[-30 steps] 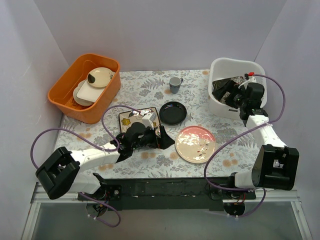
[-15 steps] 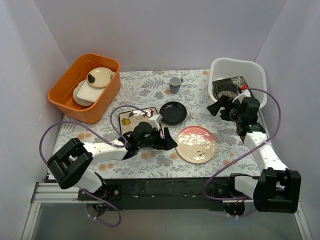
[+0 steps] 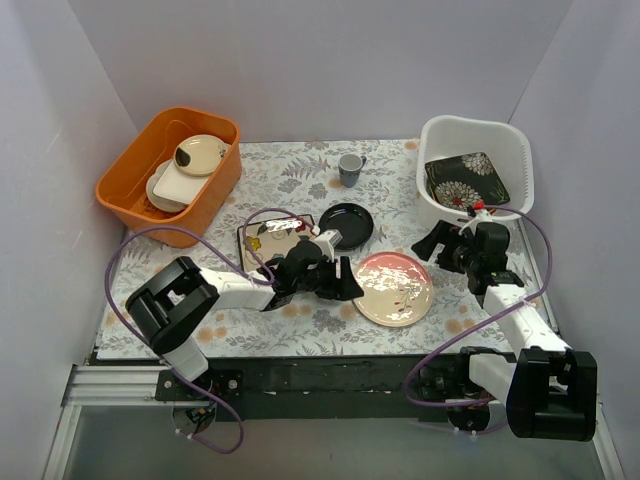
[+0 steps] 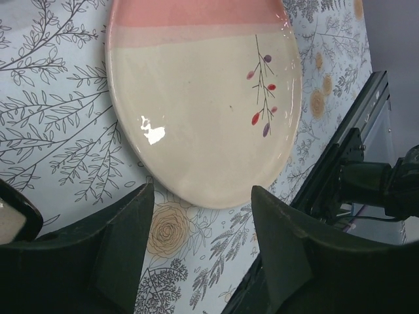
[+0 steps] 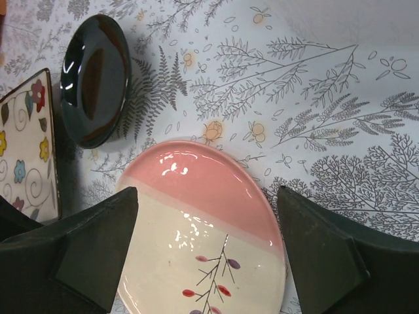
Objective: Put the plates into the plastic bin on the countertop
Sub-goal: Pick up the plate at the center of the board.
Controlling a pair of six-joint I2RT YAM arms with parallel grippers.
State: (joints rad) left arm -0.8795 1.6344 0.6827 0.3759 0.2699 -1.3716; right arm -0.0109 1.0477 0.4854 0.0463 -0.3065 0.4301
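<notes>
Fern-printed countertop [image 3: 300, 180], enclosed by plain pale walls [image 3: 330, 60]. Nearest the arm bases, the pink plate [image 3: 392, 288] lies flat and face up. It is round, so it has no long axis; its pink band is toward the far side and a sprig sits on the cream part. At its left rim the left gripper [image 4: 203, 255] sits low, fingers apart and empty. On the opposite side the right gripper [image 5: 206, 255] faces the plate, likewise spread and empty. Behind, the cream square plate [image 3: 262, 240] lies flat, partly under the left arm [image 3: 240, 290], with the small black plate [image 3: 346, 225] just beside it. Farthest, the black square plate [image 3: 466, 180] lies face up inside the white bin [image 3: 472, 135], its sides roughly parallel to the bin walls. Against one second earlier, the right gripper has withdrawn from the bin and the left gripper has shifted off the cream square plate toward the pink one.
</notes>
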